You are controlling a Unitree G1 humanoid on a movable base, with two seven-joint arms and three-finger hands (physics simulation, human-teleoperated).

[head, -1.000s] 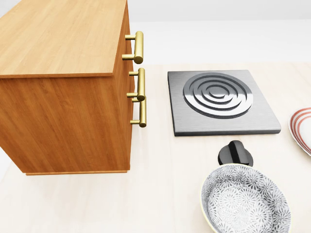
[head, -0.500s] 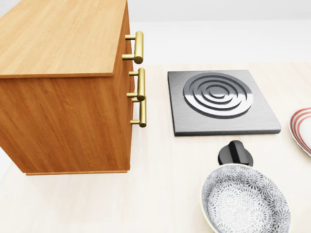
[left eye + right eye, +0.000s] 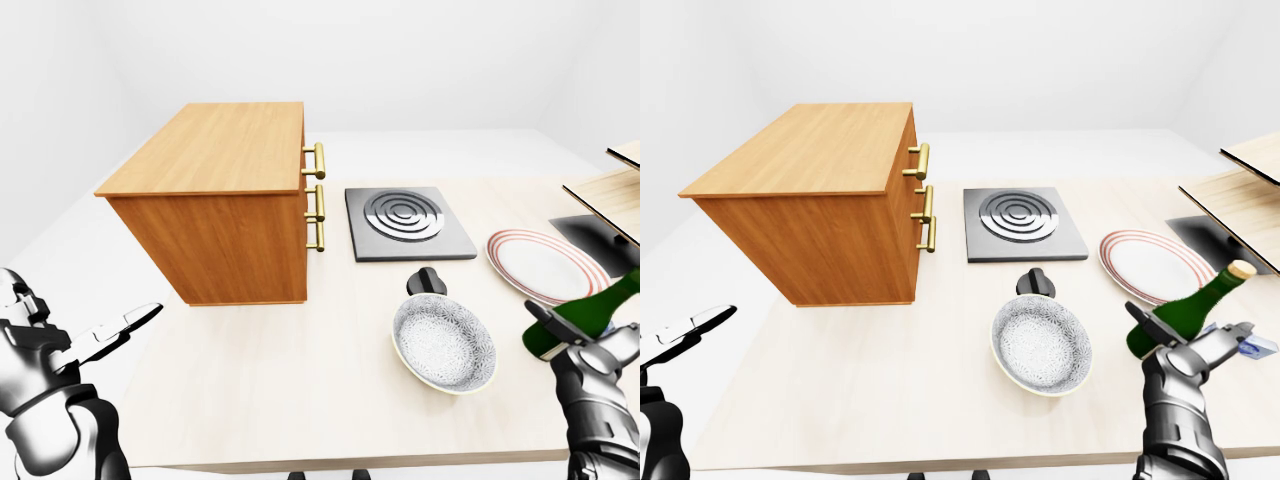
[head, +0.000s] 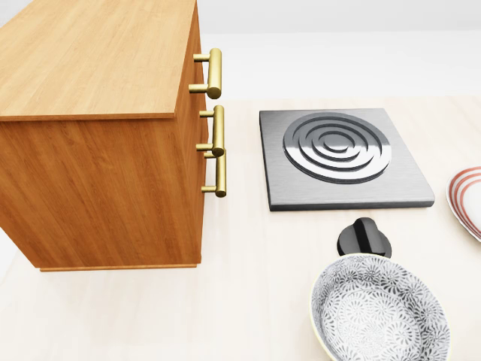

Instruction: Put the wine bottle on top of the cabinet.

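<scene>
The green wine bottle with a tan cork is tilted, neck up to the right, at the lower right of the right-eye view. My right hand is shut round its lower body, above the table's near edge. The wooden cabinet with brass handles stands on the table at the left; its flat top is bare. My left hand is open and empty at the lower left of the left-eye view, off the table's left side. The head view shows neither hand nor the bottle.
A patterned bowl lies between the bottle and the cabinet. A black knob and a steel burner plate lie beyond it. A red-rimmed plate lies right. Wooden shelves stand at the far right.
</scene>
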